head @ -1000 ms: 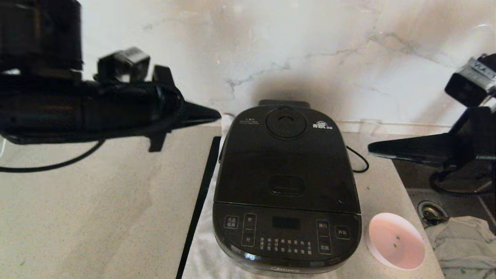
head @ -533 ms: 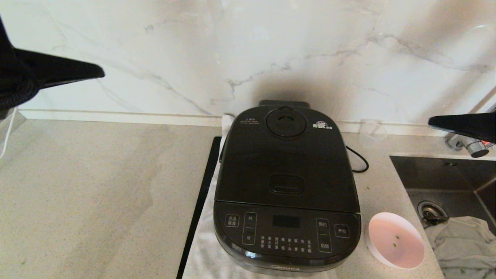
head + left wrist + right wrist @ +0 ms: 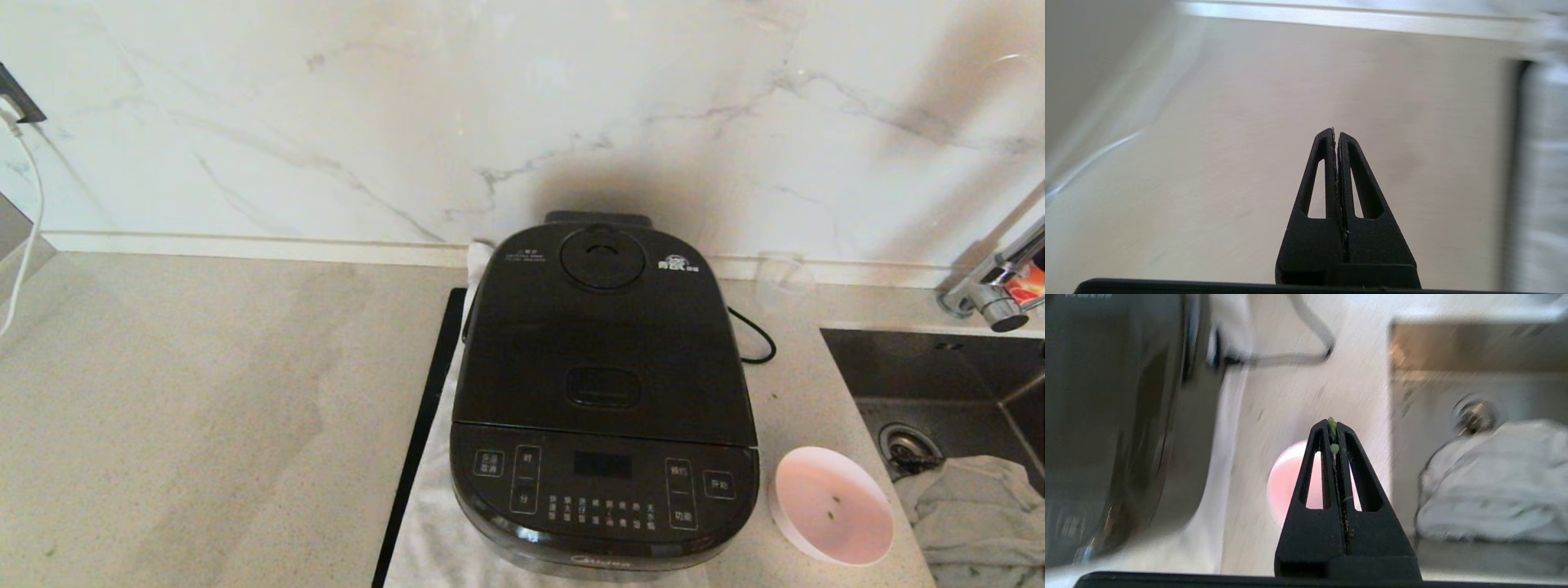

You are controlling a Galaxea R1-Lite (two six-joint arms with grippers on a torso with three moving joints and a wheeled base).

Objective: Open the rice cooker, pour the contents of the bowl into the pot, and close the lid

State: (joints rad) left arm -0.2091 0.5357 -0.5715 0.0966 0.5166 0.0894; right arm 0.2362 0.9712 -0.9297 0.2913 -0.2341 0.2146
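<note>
The black rice cooker (image 3: pixel 602 392) stands on the counter with its lid (image 3: pixel 604 343) down, so the pot is hidden. To its right sits the pinkish-white bowl (image 3: pixel 831 506), holding only a couple of tiny green bits (image 3: pixel 833 513). Neither arm shows in the head view. In the right wrist view my right gripper (image 3: pixel 1333 424) is shut, with small green bits (image 3: pixel 1334 448) stuck between its tips. It hovers over the bowl (image 3: pixel 1286 482), beside the cooker (image 3: pixel 1106 416). My left gripper (image 3: pixel 1336 132) is shut and holds nothing, over bare counter.
A steel sink (image 3: pixel 931 367) with a crumpled cloth (image 3: pixel 971 506) lies right of the bowl, and a faucet (image 3: pixel 1000 286) stands behind it. A clear glass cup (image 3: pixel 780 273) and the cooker's cable (image 3: pixel 755 335) are at the back. A white towel (image 3: pixel 433 523) lies under the cooker.
Both arms have drawn back out of the head view, the left one to the left and the right one to the right. The cooker and the bowl have not moved.
</note>
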